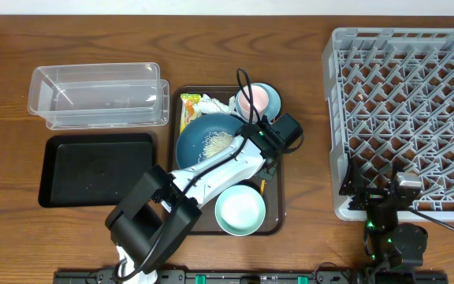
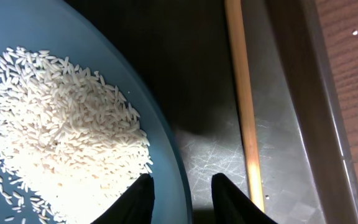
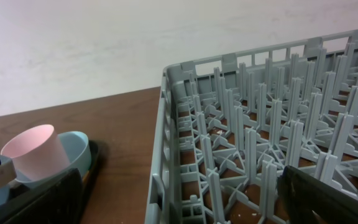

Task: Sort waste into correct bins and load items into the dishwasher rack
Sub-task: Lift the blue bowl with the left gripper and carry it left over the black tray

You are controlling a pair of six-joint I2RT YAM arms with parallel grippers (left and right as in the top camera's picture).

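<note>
**Straddling the rim: left arm at the rice bowl**

The left gripper (image 2: 182, 202) is down over the brown tray (image 1: 279, 207), one finger inside the big dark blue bowl (image 1: 195, 132) and the other outside it. The bowl's right-hand rim runs between them. A sliver of gap seems to show on either side of that rim, so the fingers have not bitten yet.

The rice (image 2: 61, 137) sits heaped in the bowl, just beside the inner finger. The chopstick (image 2: 244, 93) lies along the tray floor outside the bowl, near the outer finger.

Behind the big bowl, the pink cup (image 1: 251, 99) lies tilted in a pale blue bowl (image 1: 269, 96). The yellow-green wrapper (image 1: 186, 110) and white tissue (image 1: 211, 104) lie to their left. A second pale bowl (image 1: 240, 211) sits at the tray's near edge.

Off to the left, the clear tub (image 1: 38, 87) lies behind the black tray (image 1: 93, 170).

Over on the right, the right gripper (image 3: 185, 196) hangs at the near-left corner of the grey rack (image 1: 408, 102), fingers spread wide, holding nothing.
</note>
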